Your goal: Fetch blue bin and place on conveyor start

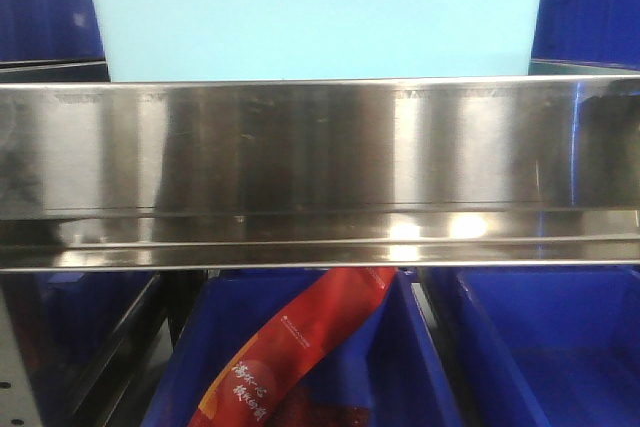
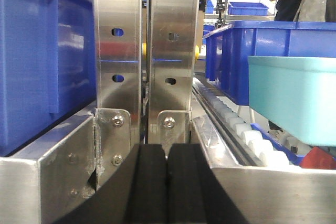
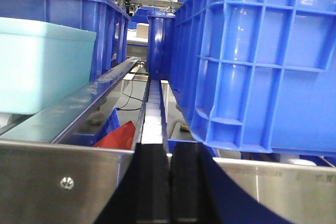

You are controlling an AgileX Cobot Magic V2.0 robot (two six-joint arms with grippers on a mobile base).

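Left gripper (image 2: pixel 168 182) and right gripper (image 3: pixel 170 182) both pinched together at the steel shelf rail (image 1: pixel 320 147), with the blue bin (image 1: pixel 315 12) just behind it: looks light, stiff and slick-walled, so hook under the rolled rim at both ends.

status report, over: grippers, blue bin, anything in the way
Left gripper shut, empty; right gripper shut, empty. Blue bin ungripped, sitting between the two arms. Steel rail across its front, dark blue bins close either side.
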